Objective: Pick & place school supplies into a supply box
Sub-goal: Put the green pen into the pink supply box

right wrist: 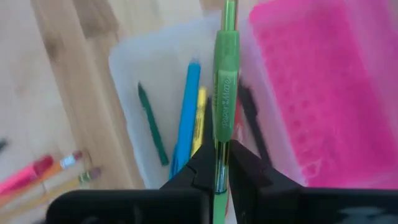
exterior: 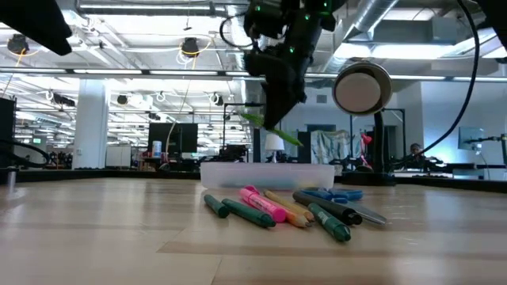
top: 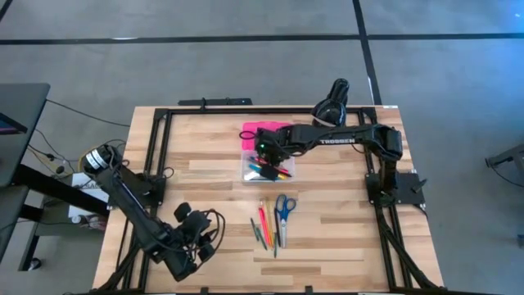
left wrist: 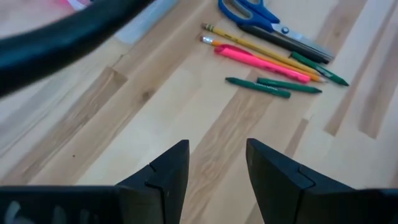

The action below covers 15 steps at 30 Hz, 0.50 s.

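Jaws of the right gripper (right wrist: 219, 163) clamped on a green pen (right wrist: 225, 93), held above the clear base of the supply box (right wrist: 134, 59) – pen hangs tilted over the box in the low view (exterior: 273, 127). Pink lid (right wrist: 311, 81) folded open beside the base, on the far side in the high view (top: 264, 129). Already in the base: a blue pen (right wrist: 186, 118), a yellow one (right wrist: 199, 121), a dark green one (right wrist: 151, 124), something black (right wrist: 252, 121).

Left gripper (left wrist: 216, 163) raised near the table's front-left corner, fingers apart, nothing between them.

Loose on the wooden table (top: 196, 172), just in front of the box: blue-handled scissors (top: 284, 206), a pink marker (left wrist: 261, 62), two yellow pencils (left wrist: 249, 45), green markers (left wrist: 258, 88) – lying close together, some touching.
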### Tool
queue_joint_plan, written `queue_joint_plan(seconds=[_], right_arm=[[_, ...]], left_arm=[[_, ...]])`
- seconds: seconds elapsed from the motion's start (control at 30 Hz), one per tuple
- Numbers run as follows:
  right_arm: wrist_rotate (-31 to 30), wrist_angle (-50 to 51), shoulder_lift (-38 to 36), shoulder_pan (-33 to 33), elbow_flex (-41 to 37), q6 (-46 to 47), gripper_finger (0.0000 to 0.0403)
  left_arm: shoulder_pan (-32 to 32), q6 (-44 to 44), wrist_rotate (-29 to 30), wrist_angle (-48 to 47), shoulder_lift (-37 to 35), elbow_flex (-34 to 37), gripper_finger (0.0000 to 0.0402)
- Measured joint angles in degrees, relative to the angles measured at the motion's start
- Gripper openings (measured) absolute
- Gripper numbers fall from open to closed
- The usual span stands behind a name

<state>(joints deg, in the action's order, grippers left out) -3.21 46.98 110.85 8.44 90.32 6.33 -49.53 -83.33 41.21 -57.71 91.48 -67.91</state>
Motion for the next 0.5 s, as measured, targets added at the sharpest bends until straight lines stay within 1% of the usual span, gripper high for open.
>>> queue_joint_plan(seconds=[0.2,0.5], right_arm=[[0.21,-0.46,0.04,0.66,-4.17,-0.36,0.0017],[0.35,-2.55,0.04,1.48,-6.82,0.56,0.0034]], left_arm=[[1.00,0.10,0.10,-0.27,0.00,-0.01,0.0155],[2.12,0.11,0.29,-0.39,0.00,-0.01,0.0155]])
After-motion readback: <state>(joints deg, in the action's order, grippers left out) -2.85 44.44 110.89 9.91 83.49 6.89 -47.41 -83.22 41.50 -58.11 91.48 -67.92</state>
